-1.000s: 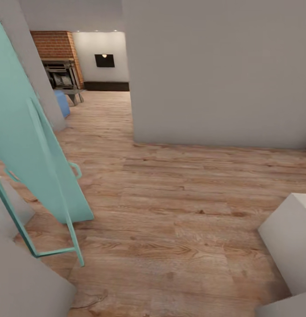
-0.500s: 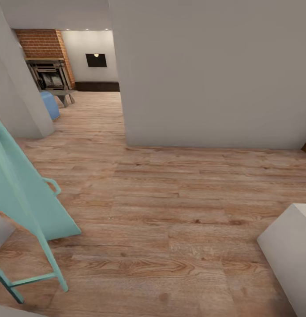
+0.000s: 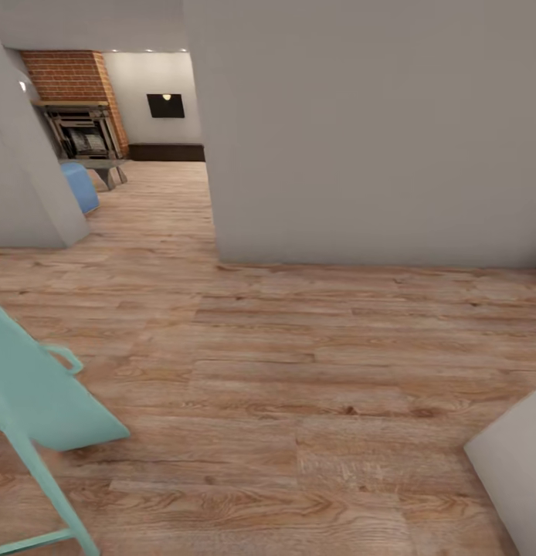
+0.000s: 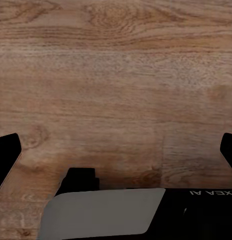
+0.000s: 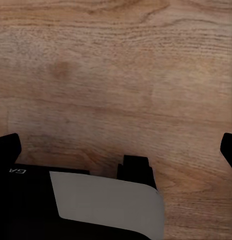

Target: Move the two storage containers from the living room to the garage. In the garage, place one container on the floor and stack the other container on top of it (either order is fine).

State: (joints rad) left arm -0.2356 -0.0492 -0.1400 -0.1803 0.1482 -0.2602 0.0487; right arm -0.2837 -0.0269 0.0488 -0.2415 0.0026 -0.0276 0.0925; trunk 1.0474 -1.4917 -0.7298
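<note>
The two orange-red storage containers are out of view. In the left wrist view my left gripper (image 4: 116, 150) hangs open over light wood planks, its black fingertips (image 4: 5, 157) far apart at the frame's edges and nothing between them. My right gripper (image 5: 116, 150) is open in the same way, its fingertips (image 5: 6, 147) wide apart above bare planks. From the head view I look along a hallway with a light wood plank floor (image 3: 299, 371). Through an opening at the far left lies the living room with its brick fireplace (image 3: 71, 85) and blue sofa (image 3: 81, 185).
A broad pale wall (image 3: 361, 131) blocks the way straight ahead; its corner edges the opening on the left. Another wall corner (image 3: 21, 193) stands at the far left. A teal standing panel (image 3: 28, 386) leans in at the lower left. A white block (image 3: 515, 463) sits at the lower right.
The whole head view has shifted, so the camera has moved: the teal panel now sits lower and further left, and the white block has slid down toward the corner.
</note>
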